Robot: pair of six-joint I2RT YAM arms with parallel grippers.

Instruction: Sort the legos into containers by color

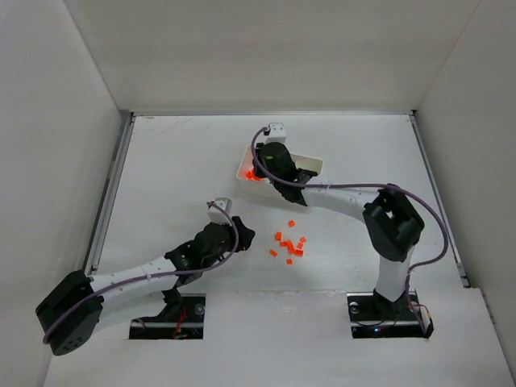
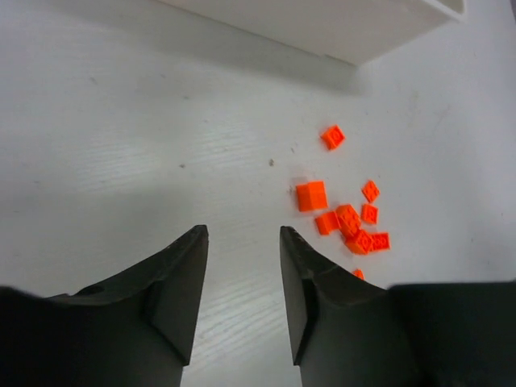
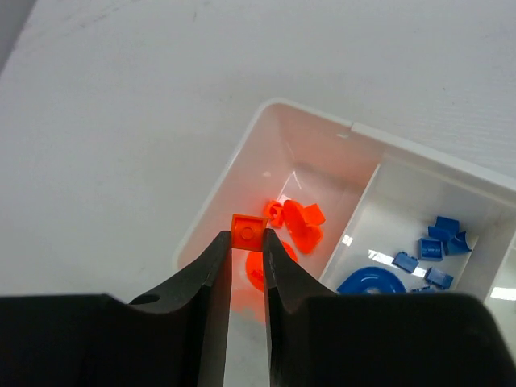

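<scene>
Nearest the bases, the left fingers (image 2: 189, 254) are hovering spread apart and gripping nothing above the tabletop (image 2: 121, 121), just beside the loose orange legos (image 2: 347, 218) lying scattered mid-table. Farther back, the right fingers (image 3: 219, 254) are pinching one orange lego (image 3: 248, 228) over the white tray (image 3: 306, 141), above its end compartment where sorted orange pieces (image 3: 302, 222) are sitting. Blue legos (image 3: 431, 247) are lying in the neighbouring compartment.
</scene>
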